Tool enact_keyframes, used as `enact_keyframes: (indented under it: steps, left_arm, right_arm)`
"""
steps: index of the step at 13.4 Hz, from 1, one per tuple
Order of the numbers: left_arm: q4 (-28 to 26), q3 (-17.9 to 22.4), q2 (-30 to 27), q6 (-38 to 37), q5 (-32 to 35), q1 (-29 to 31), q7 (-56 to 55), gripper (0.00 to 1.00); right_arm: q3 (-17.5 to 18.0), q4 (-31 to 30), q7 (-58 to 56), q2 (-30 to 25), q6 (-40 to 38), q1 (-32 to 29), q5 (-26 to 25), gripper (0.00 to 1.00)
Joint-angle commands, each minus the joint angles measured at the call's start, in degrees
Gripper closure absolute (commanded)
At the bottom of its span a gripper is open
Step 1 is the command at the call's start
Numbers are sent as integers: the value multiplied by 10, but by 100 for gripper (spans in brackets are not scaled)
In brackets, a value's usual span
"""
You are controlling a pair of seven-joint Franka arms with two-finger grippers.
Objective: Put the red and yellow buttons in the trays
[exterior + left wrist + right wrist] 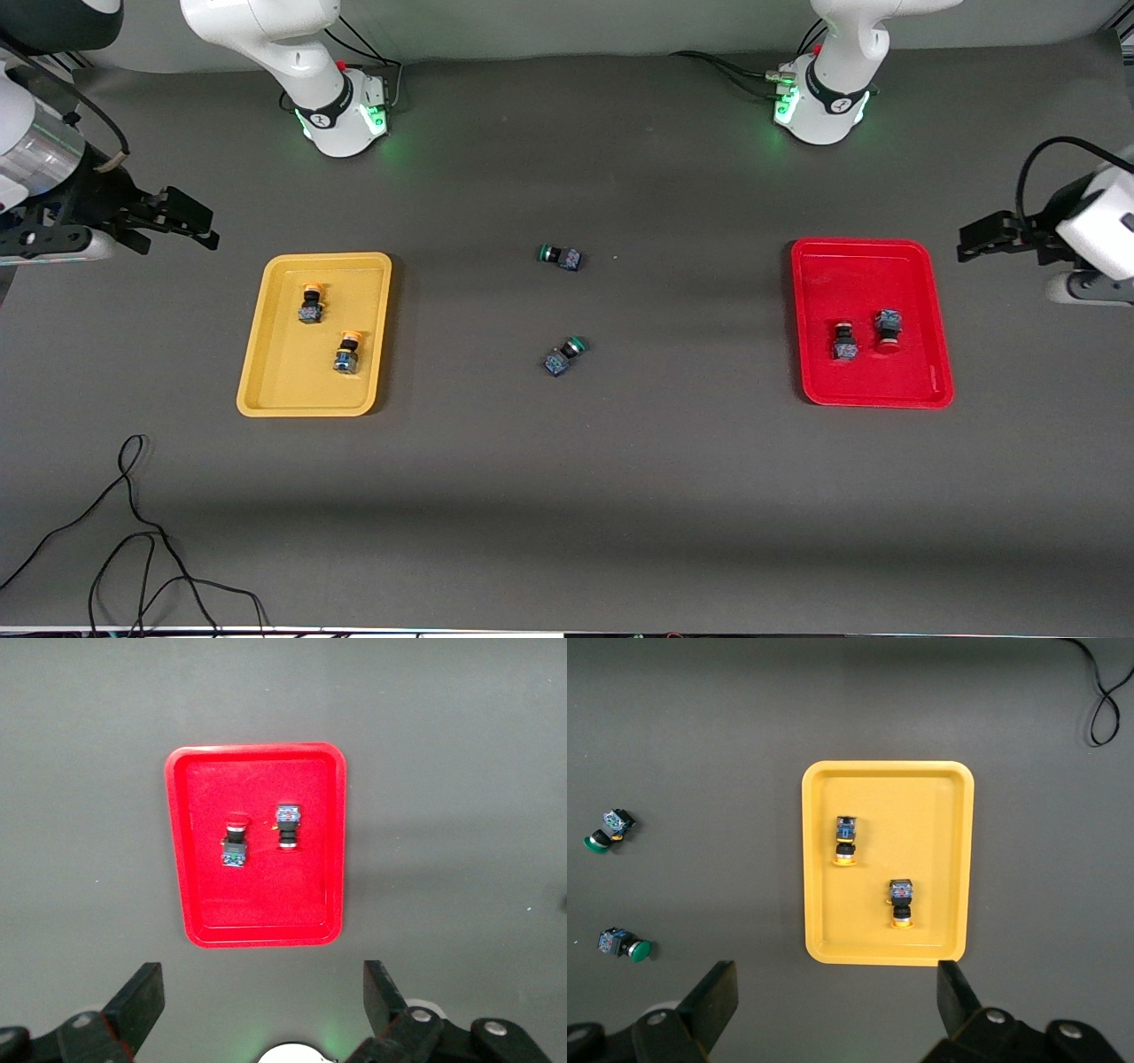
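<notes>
The yellow tray [275,381] lies toward the right arm's end and holds two yellow-capped buttons [310,303] [347,352]. The red tray [850,283] lies toward the left arm's end and holds two red-capped buttons [844,341] [888,330]. My right gripper [190,226] is open and empty, raised over the table beside the yellow tray [930,815]. My left gripper [979,239] is open and empty, raised over the table beside the red tray [266,788]. The wrist views show the yellow buttons [846,839] [901,902] and the red buttons [235,843] [287,825] lying on their sides.
Two green-capped switches [560,257] [564,355] lie on the dark mat in the middle, between the trays. A black cable [133,532] loops near the front edge at the right arm's end.
</notes>
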Motion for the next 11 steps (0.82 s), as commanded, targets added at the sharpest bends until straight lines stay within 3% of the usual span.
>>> enact_keyframes:
  steps: [1,11]
  left_arm:
    - [-30,15,-13,11,0,-25,-9,0]
    - [-19,15,-16,0,-2,-21,-4,0]
  right_arm:
    - [8,12,-7,11,-5,-5,-10,0]
    - [1,40,1,49,-5,-7,-9,0]
